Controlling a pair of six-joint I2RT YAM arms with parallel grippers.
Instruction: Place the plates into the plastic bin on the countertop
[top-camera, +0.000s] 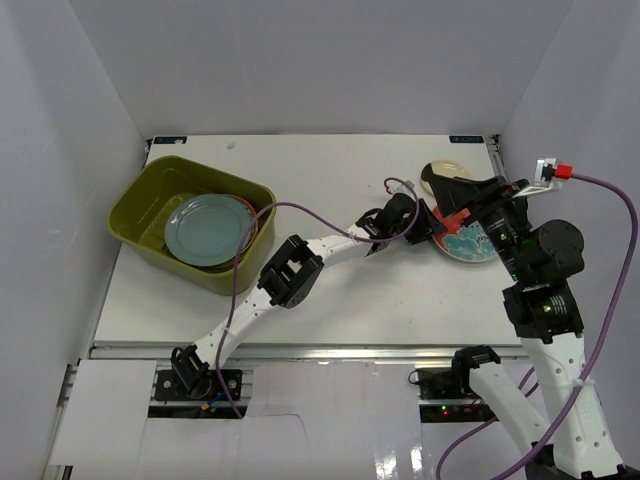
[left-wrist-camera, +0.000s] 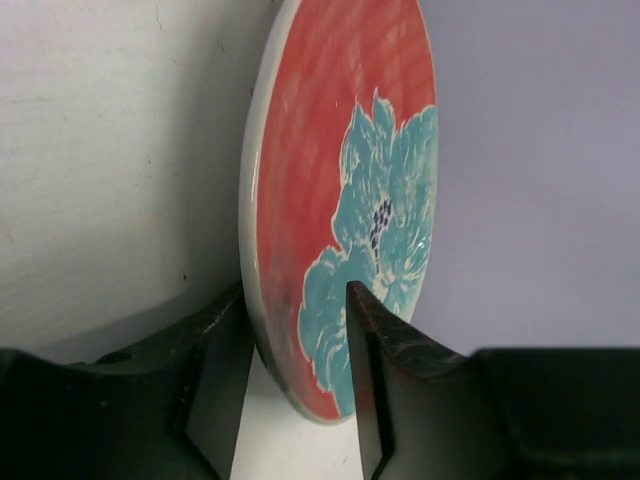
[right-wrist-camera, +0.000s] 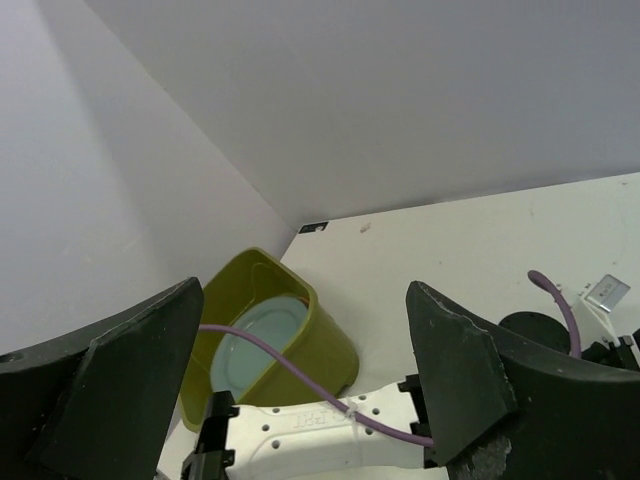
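- At the right of the countertop (top-camera: 380, 290), the left gripper (left-wrist-camera: 300, 375) is closing on the rim of the red plate (left-wrist-camera: 330, 150).
- The right gripper (right-wrist-camera: 303, 298) hangs high above it, fingers apart, holding nothing.
- At the left, the plastic bin (top-camera: 135, 222) holds a grey-blue plate (top-camera: 207, 228) on top.

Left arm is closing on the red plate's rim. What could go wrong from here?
1. The left gripper is closing on only the rim of the red plate; it could pivot or slip on the carry to the plastic bin.
2. The open right gripper hangs high above that plate; lifting might clip it.
3. The bin already holds a grey-blue plate; a hard drop could chip both.
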